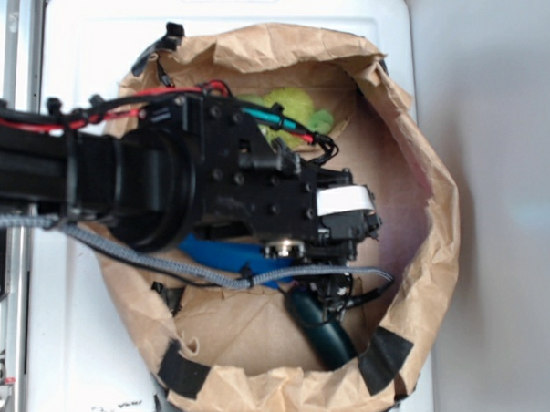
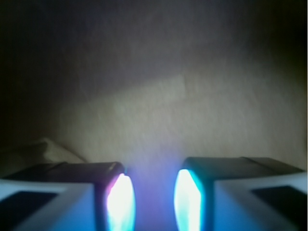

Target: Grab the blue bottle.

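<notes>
Brown paper bag (image 1: 408, 294) on white surface (image 1: 68, 343); no legible writing. Blue bottle (image 1: 220, 255) at 6 o'clock under arm. Gripper (image 2: 151, 197) released, fingers apart, empty.

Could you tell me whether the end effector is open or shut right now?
Open. The wrist view shows the end effector with a clear gap between its two fingers, only bare brown paper showing beyond them.

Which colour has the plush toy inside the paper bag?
Yellow-green plush toy; exterior view shows it best.
</notes>
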Action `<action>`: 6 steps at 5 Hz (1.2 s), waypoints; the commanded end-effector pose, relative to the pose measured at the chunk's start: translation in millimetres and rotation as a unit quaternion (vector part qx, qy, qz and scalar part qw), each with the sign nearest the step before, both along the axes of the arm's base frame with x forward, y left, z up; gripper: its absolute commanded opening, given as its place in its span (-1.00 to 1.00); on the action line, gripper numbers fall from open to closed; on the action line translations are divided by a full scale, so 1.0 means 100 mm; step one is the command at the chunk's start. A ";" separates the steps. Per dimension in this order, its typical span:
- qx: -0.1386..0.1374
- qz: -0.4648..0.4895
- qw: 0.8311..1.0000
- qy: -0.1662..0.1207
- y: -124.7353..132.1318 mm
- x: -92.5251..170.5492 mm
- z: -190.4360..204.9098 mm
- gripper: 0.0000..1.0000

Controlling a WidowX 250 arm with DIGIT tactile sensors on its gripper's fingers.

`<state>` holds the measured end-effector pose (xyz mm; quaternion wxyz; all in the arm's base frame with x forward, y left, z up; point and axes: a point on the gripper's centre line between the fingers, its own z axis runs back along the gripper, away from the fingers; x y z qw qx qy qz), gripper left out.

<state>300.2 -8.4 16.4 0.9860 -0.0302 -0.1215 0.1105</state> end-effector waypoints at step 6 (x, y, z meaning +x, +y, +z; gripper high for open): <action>-0.015 0.100 0.994 0.039 0.61 -0.56 1.06 1.00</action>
